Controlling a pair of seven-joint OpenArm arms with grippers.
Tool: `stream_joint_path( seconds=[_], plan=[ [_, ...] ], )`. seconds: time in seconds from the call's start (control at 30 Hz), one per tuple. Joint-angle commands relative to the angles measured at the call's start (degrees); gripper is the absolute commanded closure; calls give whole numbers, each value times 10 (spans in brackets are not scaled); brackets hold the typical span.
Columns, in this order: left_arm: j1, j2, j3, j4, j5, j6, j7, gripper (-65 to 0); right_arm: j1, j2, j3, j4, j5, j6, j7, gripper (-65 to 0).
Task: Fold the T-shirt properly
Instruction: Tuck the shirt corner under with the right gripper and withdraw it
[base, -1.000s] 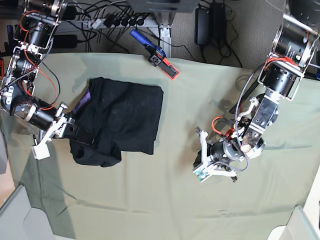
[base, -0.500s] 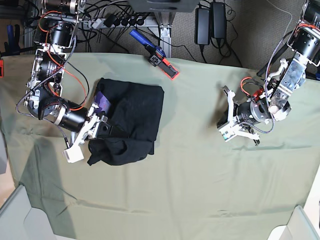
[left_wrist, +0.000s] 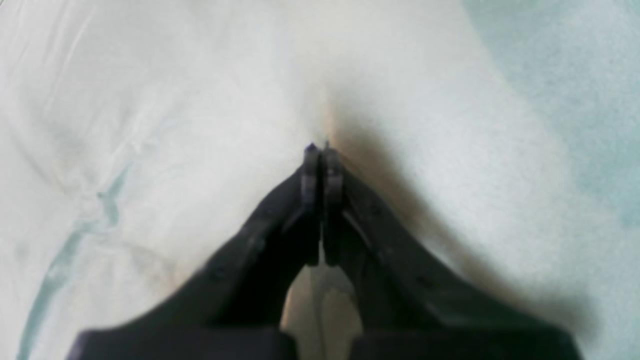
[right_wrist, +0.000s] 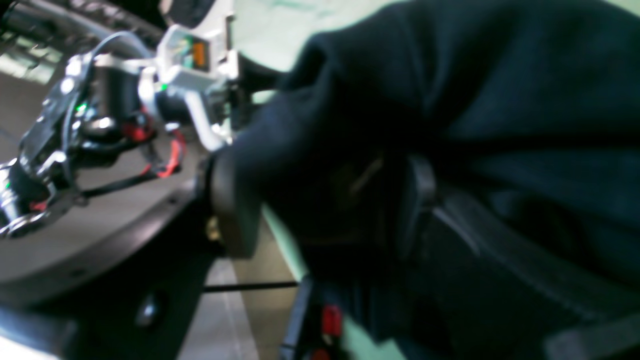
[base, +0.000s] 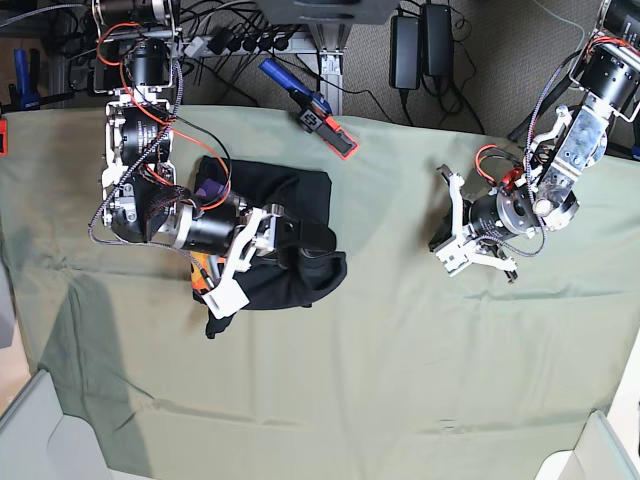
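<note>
One fold has just gone over: the right claw (base: 300, 238) has carried the T-shirt (base: 285, 265) edge toward frame centre, its opening indiscernible; the left claw (left_wrist: 320, 150) stays pinched shut, empty.

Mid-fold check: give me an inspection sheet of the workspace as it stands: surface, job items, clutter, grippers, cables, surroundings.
Surface: pale green table cloth, wrinkled, covering the table.
Job's things: black T-shirt bunched in a partial fold on the base view's left; an orange patch of print shows at its lower left edge.
Clutter: blue and orange tool lying across the cloth's far edge.
Grippers: right gripper over the shirt, dark cloth draped across it in the wrist view, jaws hidden; left gripper shut, empty, above bare cloth.
Cables: red and black wires run along both arms; power strip and adapters behind the table.
Surroundings: grey bin corners at the near edge.
</note>
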Motion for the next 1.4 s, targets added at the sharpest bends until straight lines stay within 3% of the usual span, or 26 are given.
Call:
stream_joint_path(
  seconds=[0.0, 0.23, 0.4, 0.57, 0.63, 0.77, 0.9, 1.1, 1.27, 1.37],
  plan=[
    [1, -3, -3, 5, -6, -9, 22, 0, 11, 1, -4, 11, 16, 47, 10, -377],
    [1, -14, -113, 5, -63, -9, 41, 0, 10, 1, -35, 11, 57, 47, -19, -375],
    [1, -14, -211, 5, -132, -63, 86, 0, 11, -1, -77, 11, 63, 47, -22, -375],
    [2, -17, -271, 5, -209, -95, 113, 0, 13, -40, -89, 21, 69, 47, -22, -373],
    [2, -16, -282, 8, -235, -114, 118, 0, 23, -53, -82, 40, 68, 47, -22, -311],
    [9, -16, -283, 54, -249, -114, 121, 0, 56, -66, -39, 70, 33, 47, -14, 0],
    [42, -16, -283, 152, -249, -114, 125, 0, 90, -67, 17, 70, -66, 47, 46, 0],
    [103, 1, -276, 292, -249, -114, 126, 0, 134, -52, 74, 33, -195, 47, 92, 0],
    [116, 27, -210, 331, -243, -114, 140, 0, 150, -10, 82, -41, -216, 47, 106, 0],
    [116, 42, -151, 324, -198, -114, 142, 0, 150, 9, 83, -76, -220, 47, 107, 0]
  ],
)
